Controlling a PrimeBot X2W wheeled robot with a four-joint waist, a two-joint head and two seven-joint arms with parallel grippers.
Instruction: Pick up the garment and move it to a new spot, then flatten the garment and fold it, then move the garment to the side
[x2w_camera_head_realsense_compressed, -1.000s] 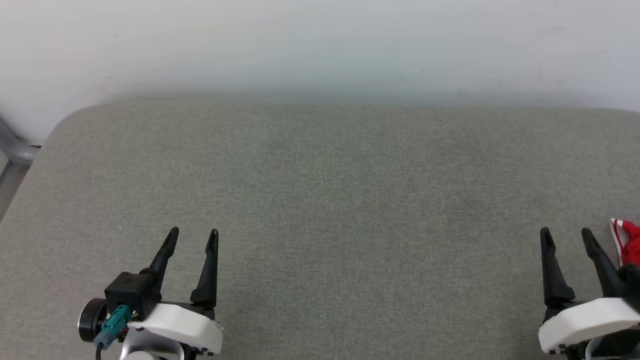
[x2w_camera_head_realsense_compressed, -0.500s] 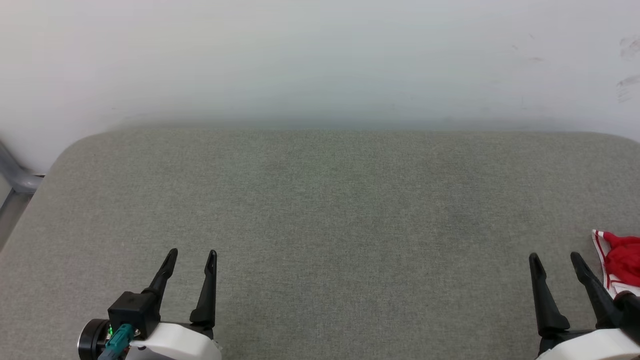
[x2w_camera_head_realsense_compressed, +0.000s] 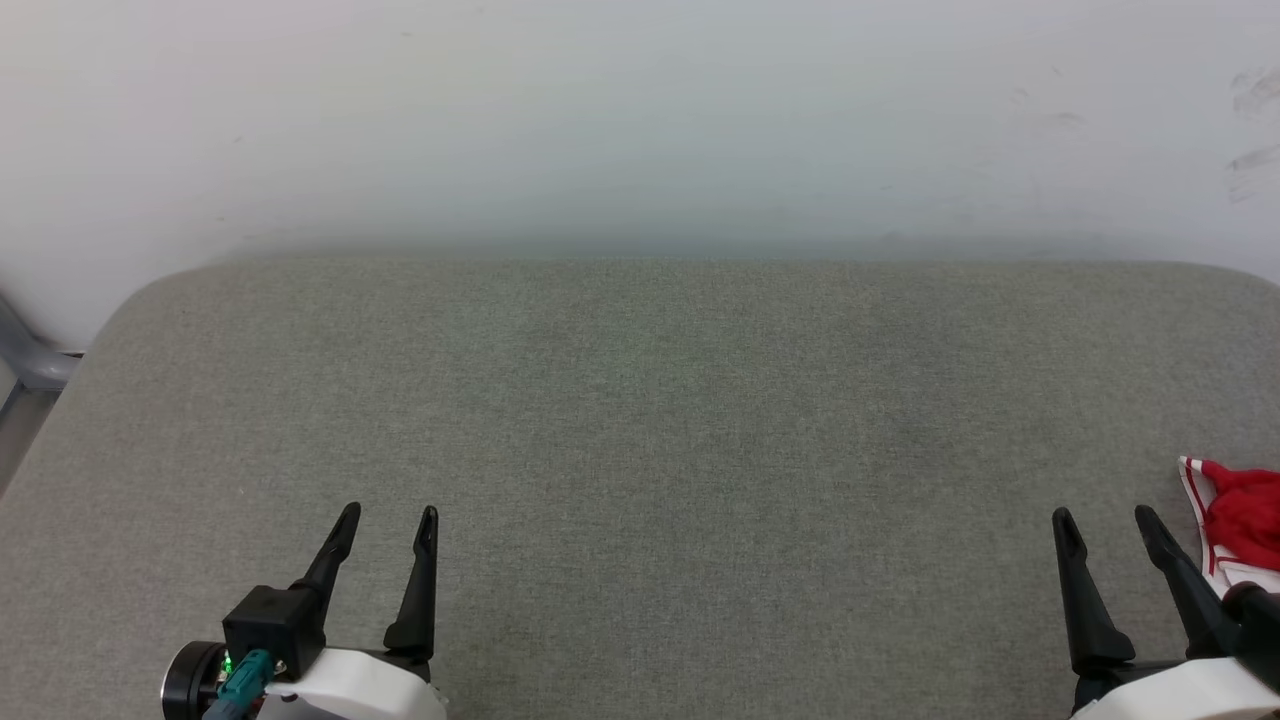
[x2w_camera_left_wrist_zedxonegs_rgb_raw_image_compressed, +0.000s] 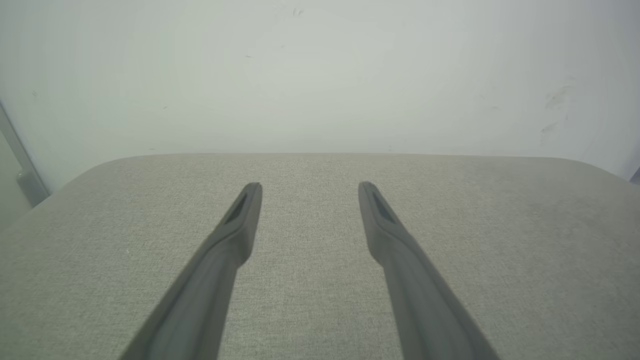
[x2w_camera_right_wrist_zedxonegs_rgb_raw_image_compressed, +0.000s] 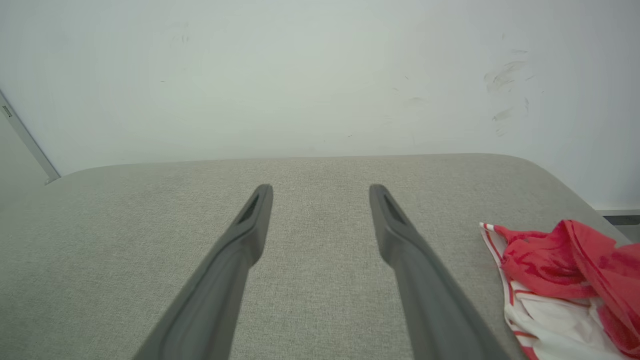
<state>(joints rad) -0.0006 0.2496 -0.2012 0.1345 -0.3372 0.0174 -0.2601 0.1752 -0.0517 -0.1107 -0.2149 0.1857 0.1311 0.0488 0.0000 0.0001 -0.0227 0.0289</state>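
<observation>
left claw (x2w_camera_head_realsense_compressed: 390, 511) spread wide, nothing in it, over the grey desk (x2w_camera_head_realsense_compressed: 640, 400) | right claw (x2w_camera_head_realsense_compressed: 1102, 514) same deal, wide and empty | garment (x2w_camera_head_realsense_compressed: 1235, 515) bunched up, red and white, just right of the right claw at the desk's right edge | loads of open desk between the claws and up to the wall (x2w_camera_head_realsense_compressed: 640, 120)

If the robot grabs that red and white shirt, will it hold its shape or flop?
Probably flop: the garment lies crumpled in soft folds, so it would likely hang from wherever it is pinched. It looks thin, so probably light.
</observation>
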